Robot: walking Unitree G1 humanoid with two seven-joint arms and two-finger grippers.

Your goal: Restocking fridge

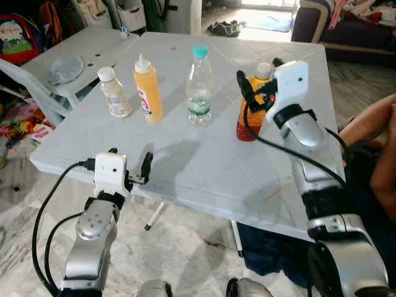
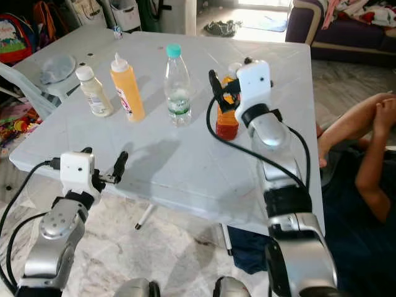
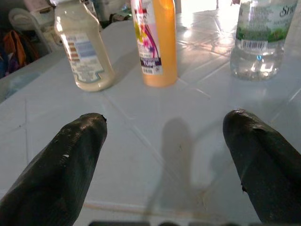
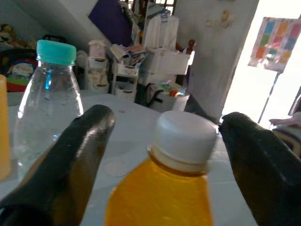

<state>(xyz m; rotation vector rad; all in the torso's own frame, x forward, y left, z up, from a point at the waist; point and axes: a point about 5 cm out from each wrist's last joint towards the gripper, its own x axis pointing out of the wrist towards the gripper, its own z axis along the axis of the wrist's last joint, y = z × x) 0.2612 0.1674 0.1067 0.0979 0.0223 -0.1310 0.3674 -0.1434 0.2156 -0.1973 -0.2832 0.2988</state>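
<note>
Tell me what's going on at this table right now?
The robot stands at a white table holding four bottles in a row: a cream sauce bottle, a yellow squeeze bottle, a clear water bottle and an orange juice bottle. The right claw is open around the juice bottle's neck, not yet closed on it. The left claw hovers open near the table's front edge, holding nothing. A person's arm shows at the right.

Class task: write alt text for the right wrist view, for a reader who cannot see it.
The right gripper, open, has its two black fingers on either side of the white cap of an orange juice bottle. A clear water bottle with a teal cap stands beyond it on the white table.
</note>
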